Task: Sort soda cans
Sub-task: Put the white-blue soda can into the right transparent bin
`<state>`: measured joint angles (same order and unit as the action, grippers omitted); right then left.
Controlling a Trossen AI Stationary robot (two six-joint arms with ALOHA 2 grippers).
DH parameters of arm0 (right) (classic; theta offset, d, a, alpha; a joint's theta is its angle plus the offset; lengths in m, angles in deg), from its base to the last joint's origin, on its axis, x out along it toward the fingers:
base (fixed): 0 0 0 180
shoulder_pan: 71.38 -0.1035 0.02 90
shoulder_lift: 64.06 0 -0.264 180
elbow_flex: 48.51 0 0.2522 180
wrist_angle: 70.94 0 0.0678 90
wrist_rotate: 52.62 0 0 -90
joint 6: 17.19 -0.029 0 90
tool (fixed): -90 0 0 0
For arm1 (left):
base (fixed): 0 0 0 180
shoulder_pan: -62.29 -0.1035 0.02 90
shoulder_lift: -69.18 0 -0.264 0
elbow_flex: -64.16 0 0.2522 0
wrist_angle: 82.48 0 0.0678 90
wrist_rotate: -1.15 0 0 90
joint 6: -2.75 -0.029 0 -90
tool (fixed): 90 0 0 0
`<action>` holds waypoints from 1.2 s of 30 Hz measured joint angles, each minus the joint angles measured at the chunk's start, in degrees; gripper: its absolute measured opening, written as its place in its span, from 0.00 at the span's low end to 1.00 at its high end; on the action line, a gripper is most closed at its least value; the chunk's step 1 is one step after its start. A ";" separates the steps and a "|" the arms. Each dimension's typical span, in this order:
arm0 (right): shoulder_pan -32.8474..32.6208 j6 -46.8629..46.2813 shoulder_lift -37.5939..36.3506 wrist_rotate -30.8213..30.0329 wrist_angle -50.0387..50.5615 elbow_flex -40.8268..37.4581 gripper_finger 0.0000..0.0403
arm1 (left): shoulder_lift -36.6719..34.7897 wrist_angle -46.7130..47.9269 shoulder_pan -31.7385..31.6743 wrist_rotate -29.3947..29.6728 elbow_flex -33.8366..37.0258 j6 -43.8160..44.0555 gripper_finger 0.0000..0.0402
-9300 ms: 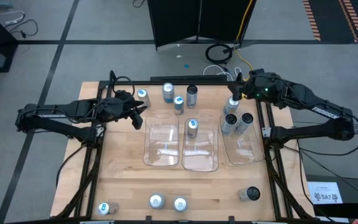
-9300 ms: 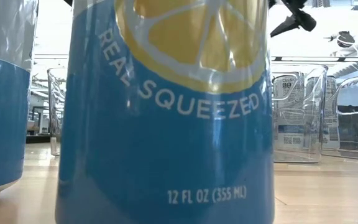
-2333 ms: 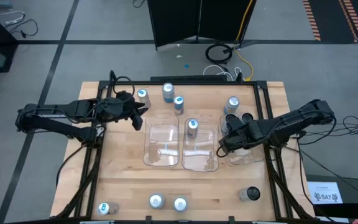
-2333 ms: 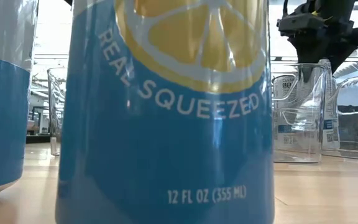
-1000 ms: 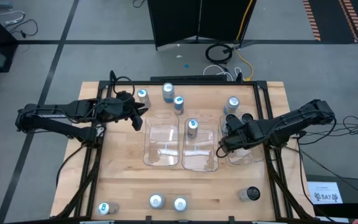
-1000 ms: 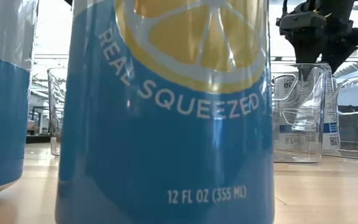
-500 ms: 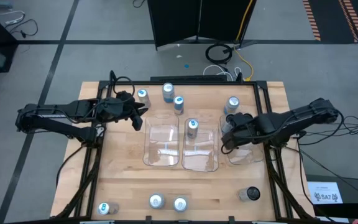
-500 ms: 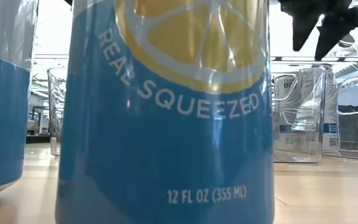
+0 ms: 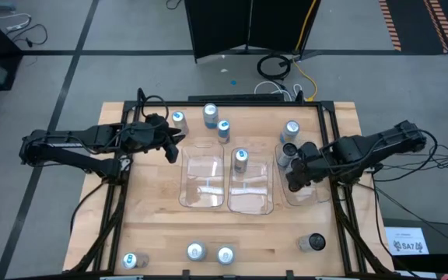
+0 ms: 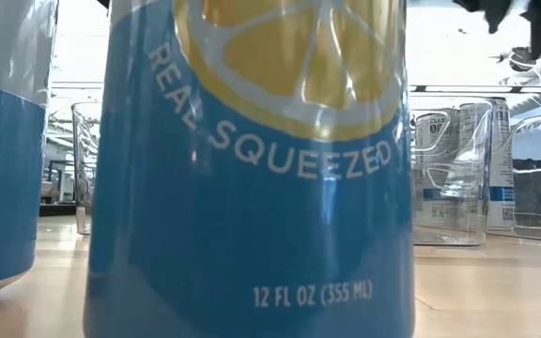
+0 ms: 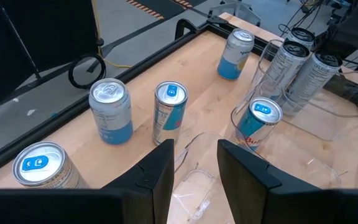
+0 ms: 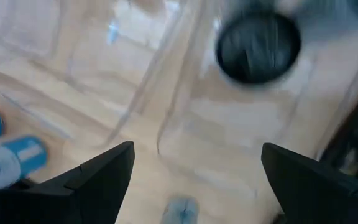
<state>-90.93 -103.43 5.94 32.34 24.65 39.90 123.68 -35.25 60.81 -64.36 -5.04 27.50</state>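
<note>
From the high view we see the wooden surface point(image 9: 154, 225) with three clear trays point(image 9: 203, 180) side by side at centre. The right end effector point(image 9: 295, 178) sits right of centre over the rightmost tray, its fingers spread wide and gripping nothing. The left end effector point(image 9: 176, 145) waits at upper left, near a blue-topped can point(image 9: 178, 119); its fingers stand a little apart with nothing between them. The soda cans are scattered: four along the upper edge, one can point(image 9: 241, 157) in the middle tray, dark cans point(image 9: 288, 151) under the right arm, and four more along the lower edge, among them a dark can point(image 9: 313, 243) at lower right.

In the low view a blue lemon-marked can point(image 10: 252, 169) fills most of the frame (it stands right against the lens), with clear trays at the right and dark finger tips at upper right.

The left wrist view shows cans across the frame and, at the bottom, the end effector's fingers point(image 11: 159, 174) slightly parted.

The right wrist view, blurred, shows a dark can top point(image 12: 258, 46) at upper right, and widely parted fingers point(image 12: 98, 177) at the bottom.
</note>
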 joint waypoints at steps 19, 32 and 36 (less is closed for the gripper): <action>-23.51 -43.91 5.50 9.84 -10.99 -0.02 0.84 | 0.00 -0.02 -0.02 -0.07 0.00 -7.10 0.33; -27.49 -49.99 21.10 11.26 2.76 17.99 0.84 | 0.02 -0.02 -0.11 0.64 0.01 -7.67 0.33; -29.12 -49.18 25.26 12.44 4.43 19.37 0.84 | 0.02 -0.02 -0.11 0.72 0.02 -7.67 0.33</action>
<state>-120.05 -152.61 31.19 44.77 29.08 59.26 123.70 -35.27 60.70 -63.64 -5.02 19.83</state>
